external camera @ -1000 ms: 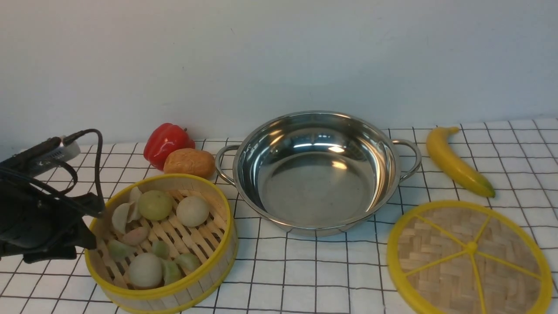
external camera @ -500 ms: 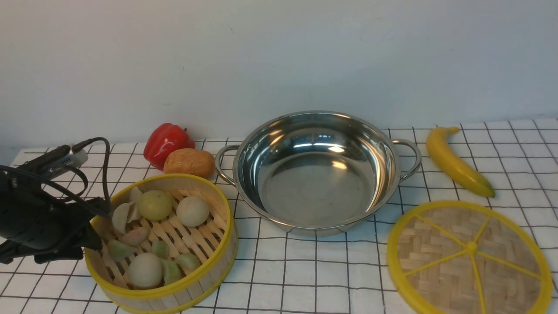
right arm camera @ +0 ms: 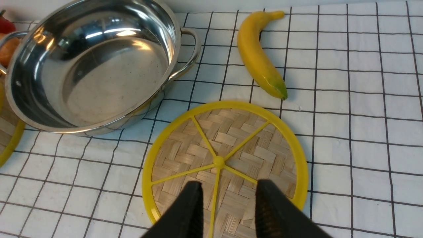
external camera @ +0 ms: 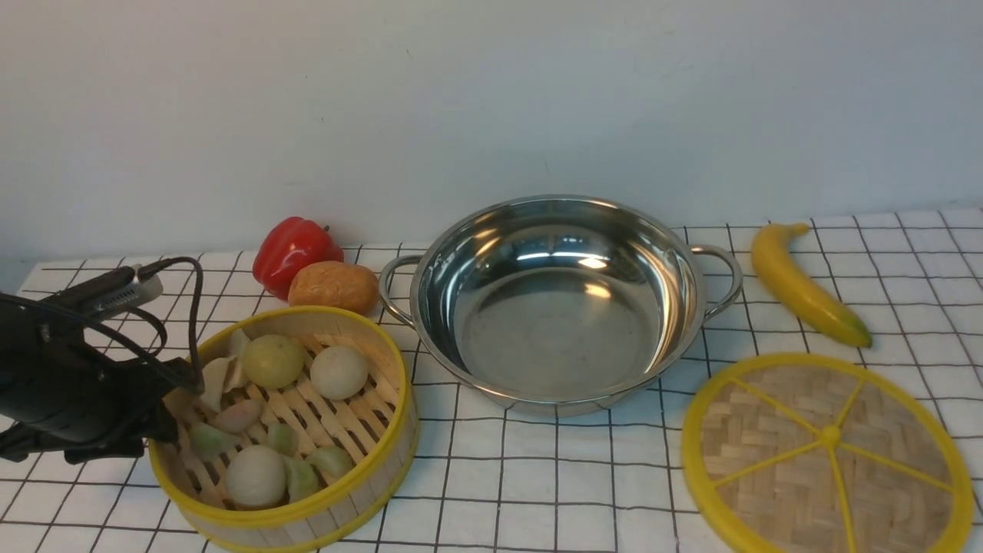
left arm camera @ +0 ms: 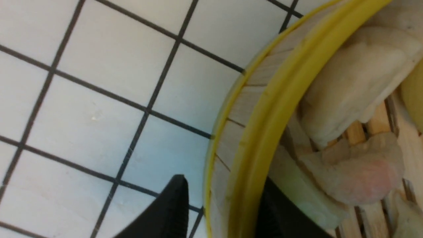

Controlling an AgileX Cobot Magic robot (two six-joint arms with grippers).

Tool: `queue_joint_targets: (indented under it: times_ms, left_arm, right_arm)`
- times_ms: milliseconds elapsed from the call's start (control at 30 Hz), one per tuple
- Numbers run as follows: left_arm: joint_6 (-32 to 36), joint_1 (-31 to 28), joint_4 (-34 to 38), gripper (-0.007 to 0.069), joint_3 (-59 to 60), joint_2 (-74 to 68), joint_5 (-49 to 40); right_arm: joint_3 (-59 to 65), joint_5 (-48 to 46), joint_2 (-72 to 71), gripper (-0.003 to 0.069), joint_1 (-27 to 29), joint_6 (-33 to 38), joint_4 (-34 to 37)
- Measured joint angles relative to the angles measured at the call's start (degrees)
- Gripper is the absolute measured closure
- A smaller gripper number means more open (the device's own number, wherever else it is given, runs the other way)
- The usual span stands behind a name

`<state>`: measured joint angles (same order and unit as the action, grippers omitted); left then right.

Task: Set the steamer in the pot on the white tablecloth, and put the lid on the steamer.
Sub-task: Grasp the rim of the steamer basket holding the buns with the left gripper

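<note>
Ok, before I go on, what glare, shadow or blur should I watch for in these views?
Front view: bright glints inside the pot, the rest crisp. Left wrist view: the pincer is soft and dark, and a bluish shadow lies on the cloth beside the steamer. Right wrist view: glare in the pot again; pincer blurred, lid sharp.
</note>
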<state>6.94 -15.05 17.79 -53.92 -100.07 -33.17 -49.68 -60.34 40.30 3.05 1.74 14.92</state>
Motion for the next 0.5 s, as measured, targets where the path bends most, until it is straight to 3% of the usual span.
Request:
queue_joint_targets:
  times_ms: [100, 400, 500]
  left_arm:
    - [0.2, 0.0, 0.0, 0.0397, 0.0, -0.4, 0.5]
    - [1.1, 0.0, -0.2, 0.0567, -0.2, -1.8, 1.9]
    - [1.1, 0.0, -0.8, 0.0585, -0.4, -2.0, 2.0]
  right_arm:
    - [0.0, 0.0, 0.0, 0.0416, 0.0, 0.0, 0.2]
    - [0.0, 0.0, 0.0, 0.0416, 0.0, 0.1, 1.1]
    - [0.0, 0.0, 0.0, 0.0416, 0.0, 0.1, 1.3]
